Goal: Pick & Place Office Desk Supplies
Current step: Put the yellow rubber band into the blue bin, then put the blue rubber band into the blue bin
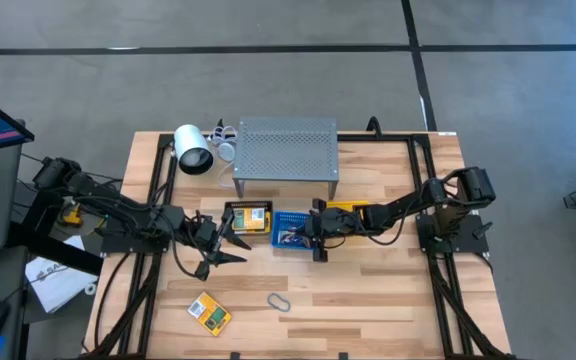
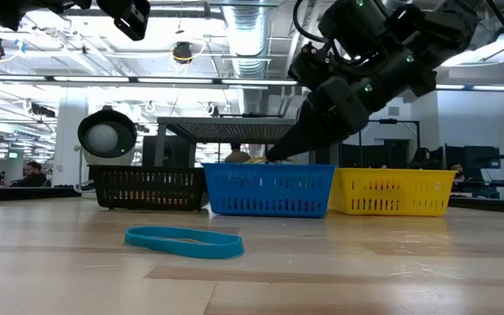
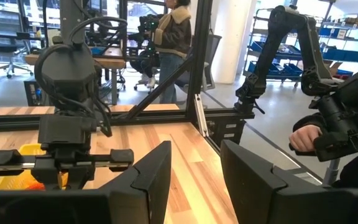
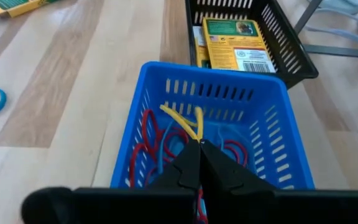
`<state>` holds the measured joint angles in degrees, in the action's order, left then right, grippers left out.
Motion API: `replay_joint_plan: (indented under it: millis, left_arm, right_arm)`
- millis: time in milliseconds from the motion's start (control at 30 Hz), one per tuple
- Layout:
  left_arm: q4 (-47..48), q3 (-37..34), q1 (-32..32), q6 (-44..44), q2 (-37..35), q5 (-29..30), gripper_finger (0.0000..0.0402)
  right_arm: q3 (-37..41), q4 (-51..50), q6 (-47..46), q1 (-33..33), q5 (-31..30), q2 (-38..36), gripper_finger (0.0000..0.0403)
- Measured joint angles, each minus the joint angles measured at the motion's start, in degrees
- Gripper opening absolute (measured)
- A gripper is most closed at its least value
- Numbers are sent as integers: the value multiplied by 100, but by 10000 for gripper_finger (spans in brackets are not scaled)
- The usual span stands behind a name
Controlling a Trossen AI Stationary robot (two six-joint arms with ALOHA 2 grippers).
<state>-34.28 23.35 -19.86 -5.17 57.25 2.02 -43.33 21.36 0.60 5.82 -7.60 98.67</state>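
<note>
My right gripper (image 4: 201, 144) is shut over the blue basket (image 4: 143, 99), its tips just above the basket's rim (image 2: 278, 157). A thin yellow band (image 4: 182, 119) comes out from its tips, above red and blue bands (image 4: 143, 144) that lie in the basket. My left gripper (image 1: 223, 243) stands open and level near the black basket (image 1: 248, 218) with nothing between its fingers (image 3: 151, 180). The black basket holds yellow-and-green packs (image 4: 236, 37). Another pack (image 1: 209, 312) and a blue band loop (image 2: 185, 241) lie flat on the table. My right gripper pinches the yellow band (image 4: 197, 138) at the very ends of its two fingers, at one spot of the loop. The fingers slant down toward the blue basket from the table's right side. The band's two strands run slack from the tips toward the basket's far wall.
A yellow basket (image 1: 348, 212) stands right of the blue one. Behind the baskets are the grey perforated shelf (image 1: 286, 150) and the white cylindrical lamp-like object (image 1: 193, 150). Bare wood lies along the table's near edge (image 1: 368, 320).
</note>
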Motion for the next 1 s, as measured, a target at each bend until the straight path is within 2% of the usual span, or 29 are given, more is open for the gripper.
replay_joint_plan:
  millis: [233,667,833,1000]
  left_arm:
    - [2,0,0,0,0,-4,136]
    - [16,0,0,-3,0,-21,136]
    - [234,0,0,-29,0,-26,136]
    - [283,0,0,-131,2,-26,136]
  right_arm:
    - [0,29,-61,-10,7,0,35]
    - [-258,-60,61,-186,27,-136,172]
    - [-398,-83,150,-192,28,-243,196]
    - [-388,-349,44,-146,31,-415,201]
